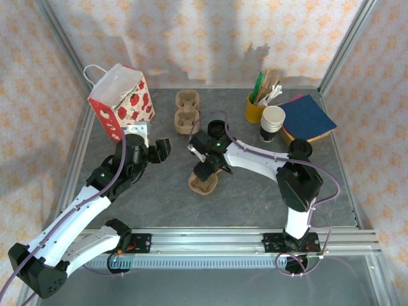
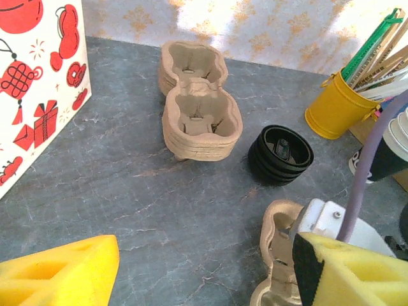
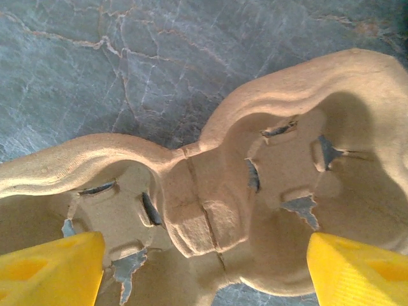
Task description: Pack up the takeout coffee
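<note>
Right gripper (image 3: 204, 255) wide open, empty, above the cup carrier (image 3: 210, 191). The takeout coffee (image 1: 299, 148) stands rightward, nearer that arm.

The carrier (image 3: 210, 191) is rough, matt moulded pulp; the table (image 2: 127, 191) looks like matt, veined grey stone. The right gripper (image 3: 204, 271) has finely ridged yellow plastic fingers (image 3: 51, 268).
</note>
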